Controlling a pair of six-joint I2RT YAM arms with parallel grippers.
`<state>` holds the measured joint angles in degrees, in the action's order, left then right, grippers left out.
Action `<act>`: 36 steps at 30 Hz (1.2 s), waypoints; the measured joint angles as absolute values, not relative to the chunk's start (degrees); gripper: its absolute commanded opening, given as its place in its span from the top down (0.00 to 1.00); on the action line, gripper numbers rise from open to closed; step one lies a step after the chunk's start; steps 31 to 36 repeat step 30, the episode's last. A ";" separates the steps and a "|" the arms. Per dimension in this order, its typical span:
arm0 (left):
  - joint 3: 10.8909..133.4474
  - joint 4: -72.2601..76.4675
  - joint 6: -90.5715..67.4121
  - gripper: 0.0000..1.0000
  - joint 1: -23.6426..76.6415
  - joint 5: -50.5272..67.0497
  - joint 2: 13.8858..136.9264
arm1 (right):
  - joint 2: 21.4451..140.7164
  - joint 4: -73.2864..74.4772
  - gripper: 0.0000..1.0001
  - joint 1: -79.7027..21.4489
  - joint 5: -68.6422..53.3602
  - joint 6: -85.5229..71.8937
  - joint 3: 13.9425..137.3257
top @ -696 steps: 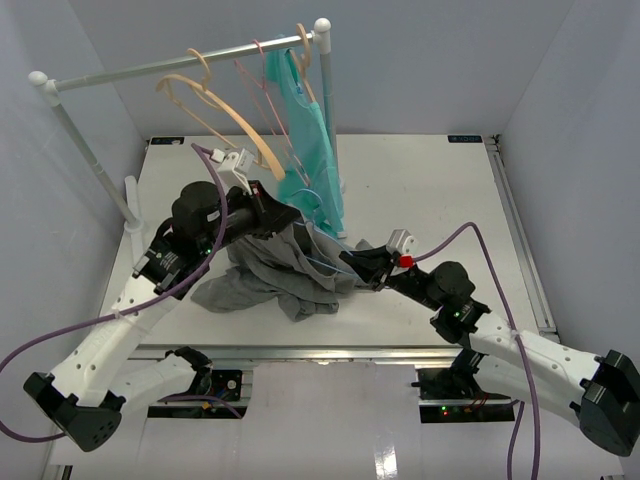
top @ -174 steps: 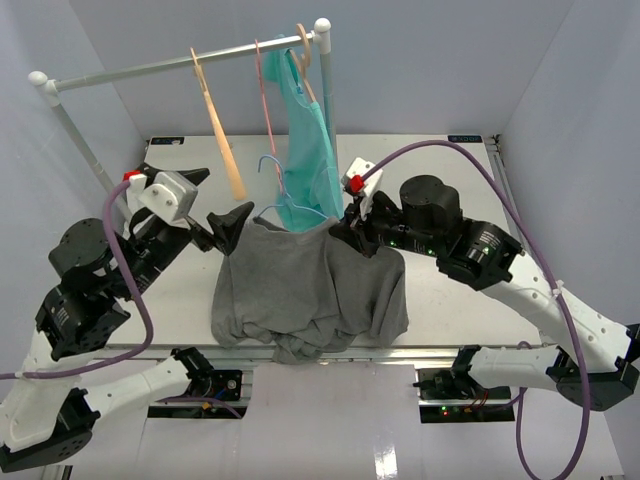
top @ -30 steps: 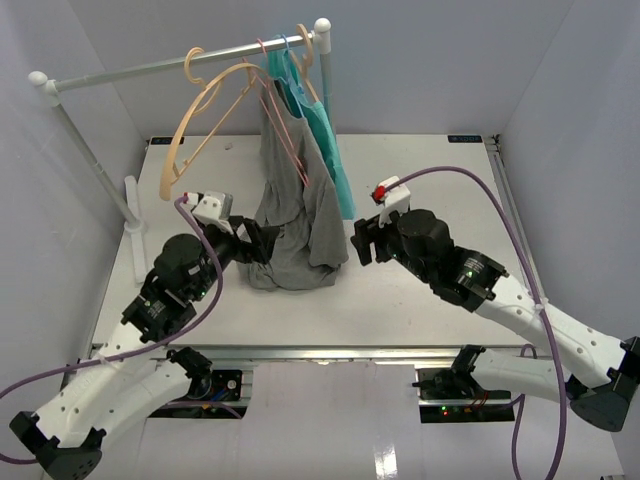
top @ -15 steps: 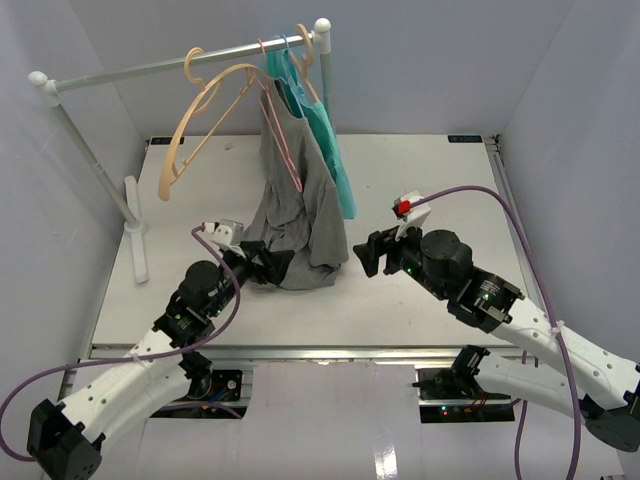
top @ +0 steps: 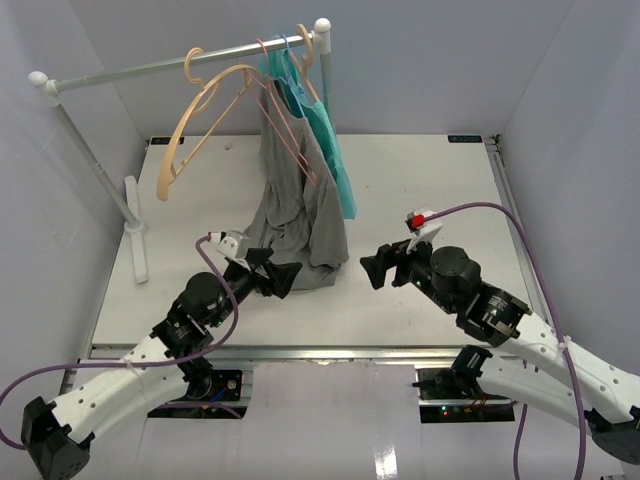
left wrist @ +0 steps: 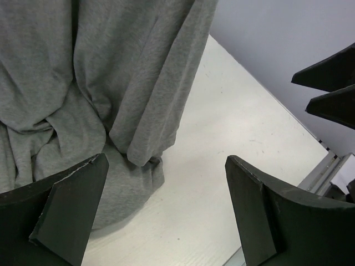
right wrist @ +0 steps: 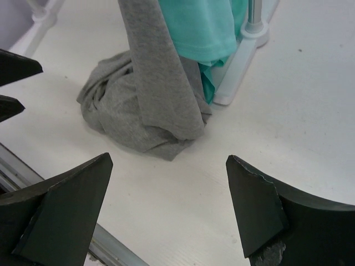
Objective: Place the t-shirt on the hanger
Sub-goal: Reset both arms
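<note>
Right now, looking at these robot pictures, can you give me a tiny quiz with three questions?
1. True or false: the left claw and the right claw are both open and empty.
2. Where is the t-shirt's bottom end? A bunched on the table; B dangling in the air; C inside a claw.
3. Fill in: the garment hanging beside the t-shirt is ____ coloured.
Key: 1 true; 2 A; 3 teal.

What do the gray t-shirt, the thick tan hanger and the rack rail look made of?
t-shirt: soft knit fabric, matte heathered gray; it drapes in folds and bunches on the table.
tan hanger: smooth, thick, rigid curve; wood or plastic, cannot tell.
rack rail: pale straight tube, white end caps; probably metal or plastic.
</note>
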<state>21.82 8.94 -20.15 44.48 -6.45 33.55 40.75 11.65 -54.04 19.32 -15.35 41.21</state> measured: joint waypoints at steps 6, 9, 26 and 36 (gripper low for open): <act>21.82 7.69 -19.03 0.02 47.39 -11.61 29.54 | 37.93 9.87 0.10 -54.04 19.35 -16.10 40.16; 21.82 7.49 -18.80 0.02 47.63 -12.70 29.54 | 37.56 9.17 0.10 -54.04 19.49 -16.08 39.95; 21.89 9.07 -16.30 0.02 47.86 -9.43 38.28 | 37.60 8.80 0.10 -54.08 19.31 -15.86 39.46; 21.89 9.10 -16.01 0.02 47.86 -8.74 37.02 | 37.60 8.82 0.10 -54.08 19.29 -15.88 39.46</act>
